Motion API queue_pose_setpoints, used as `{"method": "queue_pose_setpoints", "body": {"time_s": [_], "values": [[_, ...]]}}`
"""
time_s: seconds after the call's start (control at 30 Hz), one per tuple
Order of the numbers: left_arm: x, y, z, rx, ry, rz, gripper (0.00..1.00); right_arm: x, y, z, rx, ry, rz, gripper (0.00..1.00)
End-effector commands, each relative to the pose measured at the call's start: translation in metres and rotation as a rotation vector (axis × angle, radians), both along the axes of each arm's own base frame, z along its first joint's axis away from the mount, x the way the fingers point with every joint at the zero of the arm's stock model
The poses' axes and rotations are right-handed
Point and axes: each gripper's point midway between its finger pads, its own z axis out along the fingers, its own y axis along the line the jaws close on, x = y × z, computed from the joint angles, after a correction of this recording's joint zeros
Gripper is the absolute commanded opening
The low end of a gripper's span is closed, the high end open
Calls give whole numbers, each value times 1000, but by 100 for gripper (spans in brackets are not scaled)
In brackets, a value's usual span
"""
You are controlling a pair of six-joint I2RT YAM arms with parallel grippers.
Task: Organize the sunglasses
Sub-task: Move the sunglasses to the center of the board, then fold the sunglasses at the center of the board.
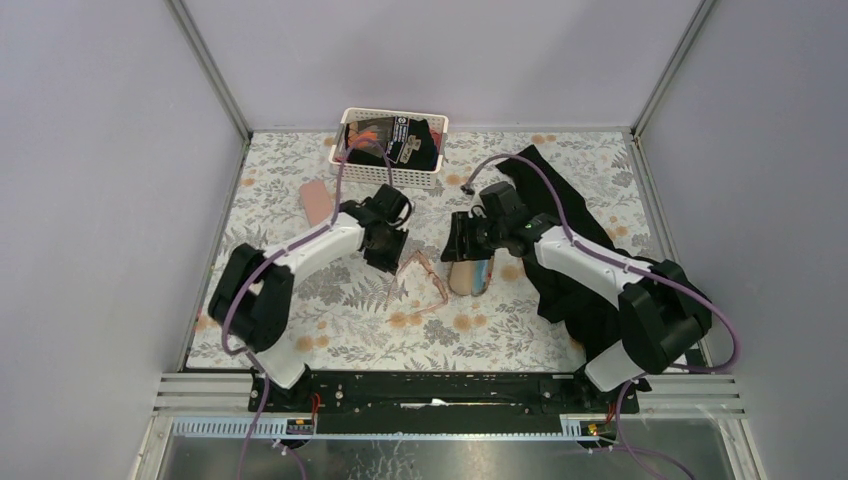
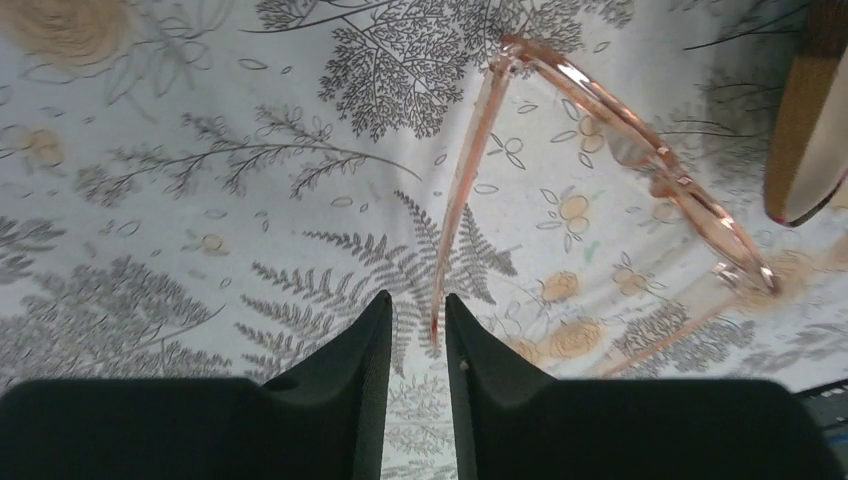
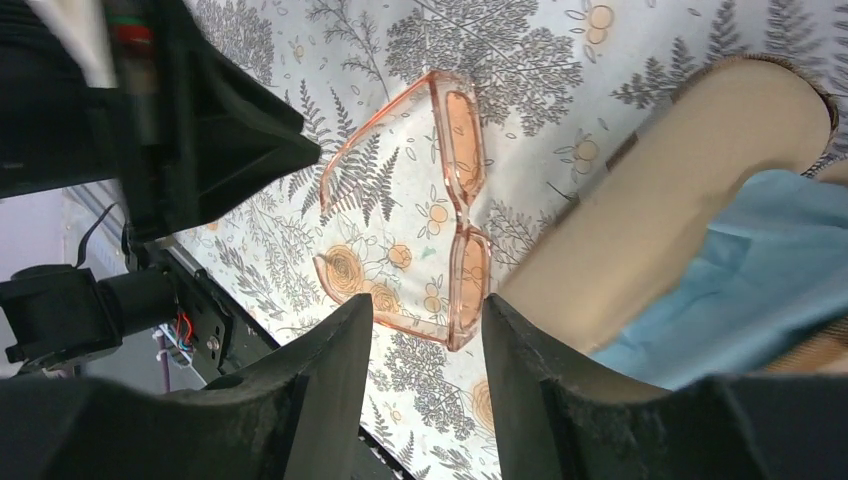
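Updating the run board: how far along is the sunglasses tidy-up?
Done: nothing confirmably stowed; the basket holds dark items I can't identify. In hand: nothing gripped. The pink sunglasses lie unfolded on the table, one temple tip at the parted left claw, the right claw open over them. Left: probably fold them into the open case alongside, with its blue cloth; find the black pair, not visible.
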Motion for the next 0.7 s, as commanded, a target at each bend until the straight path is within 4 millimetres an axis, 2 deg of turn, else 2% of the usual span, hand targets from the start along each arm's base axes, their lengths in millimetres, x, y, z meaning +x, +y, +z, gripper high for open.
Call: {"method": "queue_pose_setpoints", "body": {"time_s": [0.0, 0.17, 0.27, 0.47, 0.67], "values": [[-2, 4, 37, -48, -78, 89, 29, 6, 23, 10, 6, -52, 60, 52], [-11, 3, 48, -160, -72, 192, 27, 0, 39, -1, -29, -43, 110, 51], [-13, 2, 46, -234, -52, 261, 24, 1, 43, -13, -47, -24, 120, 49], [-14, 8, 15, -249, 18, 387, 19, 11, 42, -38, -109, 2, 102, 46], [-17, 7, -5, -246, 68, 403, 18, 6, 40, -55, -127, 41, 106, 42]]}}
